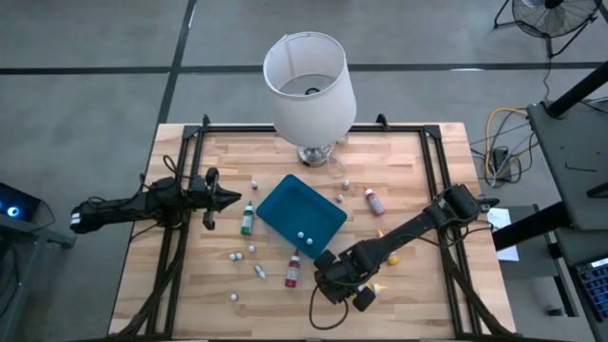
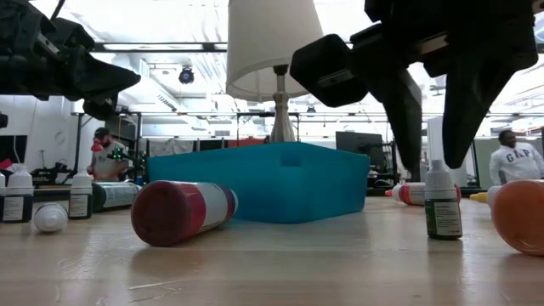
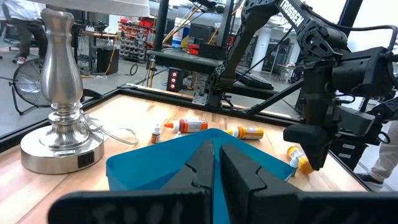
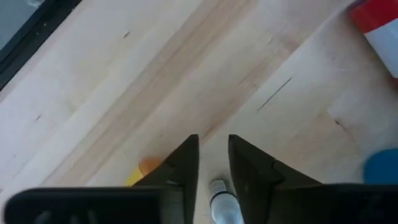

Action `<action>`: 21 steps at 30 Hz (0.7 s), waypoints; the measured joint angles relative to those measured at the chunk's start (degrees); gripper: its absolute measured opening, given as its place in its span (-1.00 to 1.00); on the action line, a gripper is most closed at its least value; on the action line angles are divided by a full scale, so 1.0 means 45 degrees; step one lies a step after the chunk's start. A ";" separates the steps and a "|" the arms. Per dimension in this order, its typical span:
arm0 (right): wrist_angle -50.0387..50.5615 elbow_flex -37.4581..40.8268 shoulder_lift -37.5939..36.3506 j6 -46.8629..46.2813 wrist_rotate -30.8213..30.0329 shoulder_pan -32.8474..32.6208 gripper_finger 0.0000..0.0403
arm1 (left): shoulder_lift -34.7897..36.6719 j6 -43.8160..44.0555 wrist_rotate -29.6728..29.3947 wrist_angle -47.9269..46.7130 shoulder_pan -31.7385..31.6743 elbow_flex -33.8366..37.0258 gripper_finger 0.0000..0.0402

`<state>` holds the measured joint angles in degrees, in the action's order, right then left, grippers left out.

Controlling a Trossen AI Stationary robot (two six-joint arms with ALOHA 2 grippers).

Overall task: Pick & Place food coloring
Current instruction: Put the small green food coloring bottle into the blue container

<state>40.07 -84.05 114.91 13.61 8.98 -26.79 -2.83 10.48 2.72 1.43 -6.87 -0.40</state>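
While my right gripper (image 2: 429, 140) hangs just beside the teal tray (image 1: 285, 211), its fingers parted above an upright green-labelled bottle (image 2: 442, 201), that bottle's lower half is hidden from the wrist. My left gripper (image 1: 233, 199), pressed shut, waits beside the tray's opposite side.

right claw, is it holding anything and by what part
Nothing is clearly held. The right claw points down with its fingers apart around the pale tip of a small bottle; contact cannot be told. The left claw is shut, empty.
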 joint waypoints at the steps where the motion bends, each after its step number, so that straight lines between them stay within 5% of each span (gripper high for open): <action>1: 0.0000 0.0000 0.0000 -0.0038 -0.0030 0.0001 -0.53 | 0.0000 0.0000 0.0000 0.0000 0.0002 0.0000 -1.00; 10: 0.0395 -0.0010 -0.0039 -0.0590 -0.0698 0.0161 -0.24 | 0.0000 0.0000 -0.0003 0.0000 0.0004 0.0000 -1.00; 21: 0.0801 0.0303 -0.0177 -0.0694 -0.0692 0.0291 -0.16 | 0.0000 0.0000 0.0000 0.0000 0.0000 0.0000 -1.00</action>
<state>43.68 -82.69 114.12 10.48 5.87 -25.47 -2.83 10.48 2.72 1.43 -6.87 -0.40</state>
